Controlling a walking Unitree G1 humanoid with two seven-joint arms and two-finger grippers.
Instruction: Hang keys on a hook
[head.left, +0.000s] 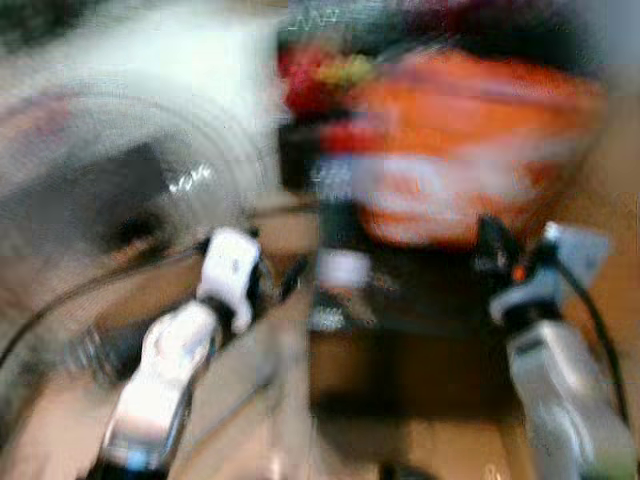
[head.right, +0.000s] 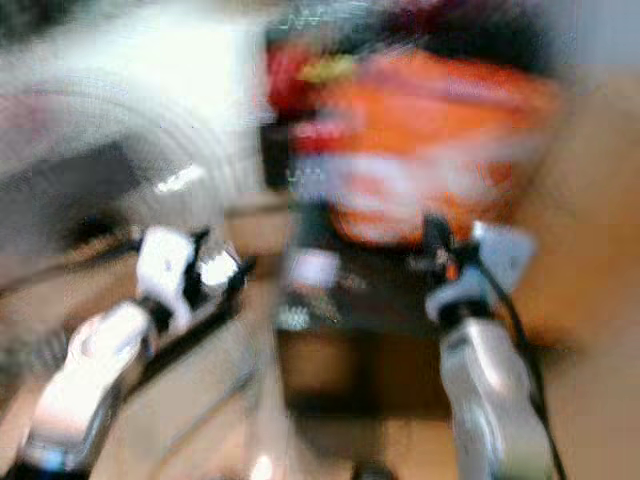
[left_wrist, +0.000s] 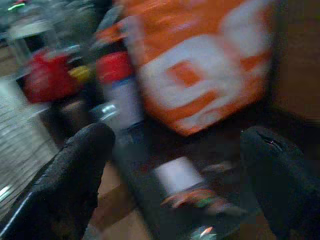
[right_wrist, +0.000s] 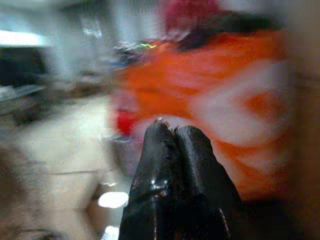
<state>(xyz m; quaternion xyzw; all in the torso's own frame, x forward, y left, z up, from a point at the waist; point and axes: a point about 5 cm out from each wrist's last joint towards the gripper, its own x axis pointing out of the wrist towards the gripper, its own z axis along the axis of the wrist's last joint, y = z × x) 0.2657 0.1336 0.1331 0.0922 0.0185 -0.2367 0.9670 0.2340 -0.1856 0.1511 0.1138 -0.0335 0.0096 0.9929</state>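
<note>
Bag (left_wrist: 200, 65), orange with blurred white lettering, unreadable. Left tool (left_wrist: 175, 175) fingers spread apart; right tool (right_wrist: 172, 135) fingers pressed together, empty.

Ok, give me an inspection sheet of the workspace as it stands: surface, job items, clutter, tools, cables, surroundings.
Surface: dark tabletop over a brown floor; heavy motion blur.
Job's things: nothing seen; no keys or hook can be made out.
Clutter: large orange-and-white bag on the tabletop, red items beside it, a small white object in front; too blurred to identify.
Tools: left tool open, fingers wide apart, facing the bag; right tool shut, fingertips together, nothing seen between them.
Cables: black cable along the right arm; another dark cable near the left arm.
Surroundings: pale round mesh shape on the robot's left; unclear.
</note>
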